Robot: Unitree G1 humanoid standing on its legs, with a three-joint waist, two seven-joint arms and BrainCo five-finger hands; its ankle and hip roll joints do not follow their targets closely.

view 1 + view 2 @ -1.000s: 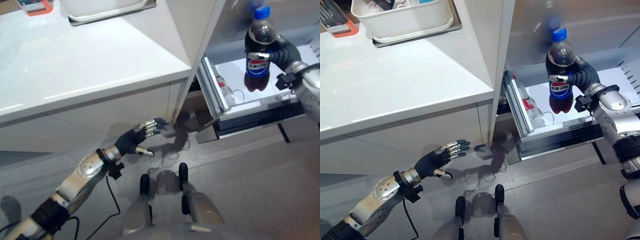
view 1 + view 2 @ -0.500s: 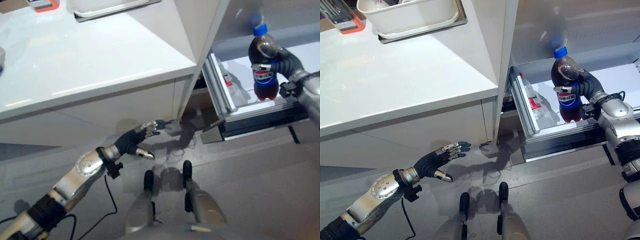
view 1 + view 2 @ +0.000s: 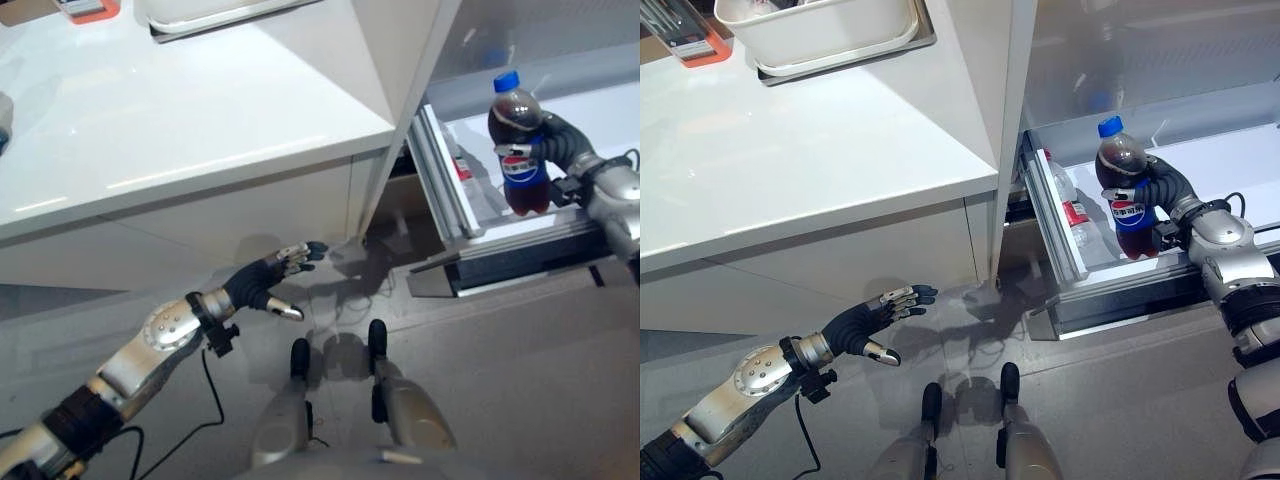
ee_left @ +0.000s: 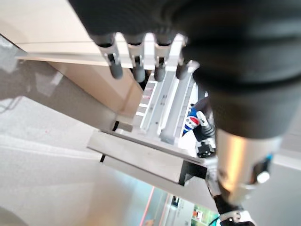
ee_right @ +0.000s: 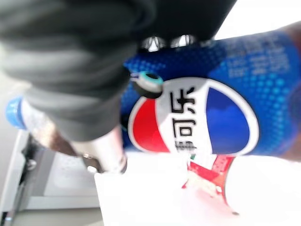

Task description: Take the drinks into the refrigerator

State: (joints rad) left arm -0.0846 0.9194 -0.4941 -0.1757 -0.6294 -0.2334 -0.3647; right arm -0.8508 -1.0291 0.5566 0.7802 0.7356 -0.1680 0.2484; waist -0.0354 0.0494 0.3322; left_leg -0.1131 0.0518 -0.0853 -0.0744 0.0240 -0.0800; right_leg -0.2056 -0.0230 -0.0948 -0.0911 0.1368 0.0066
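Right robot hand (image 3: 1160, 190) curled around the cola bottle (image 3: 1123, 190) — upright, cap up, base low over the open fridge drawer (image 3: 1200, 165) beside a lying bottle (image 3: 1072, 210) — left robot hand (image 3: 865, 322) open, well apart.

The right hand (image 3: 553, 150) is curled round a dark cola bottle (image 3: 517, 146) with a blue cap and blue label, holding it upright over the pulled-out white drawer (image 3: 470, 170) of the refrigerator, near its front edge. Inside the drawer, just beside the held bottle on the bench side, a clear bottle with a red label (image 3: 464, 169) lies against the drawer wall. The left hand (image 3: 266, 284) hangs low over the grey floor (image 3: 520, 370) in front of the white bench (image 3: 180, 110), fingers relaxed and holding nothing, and a white tray (image 3: 215, 12) sits at the bench's far edge.
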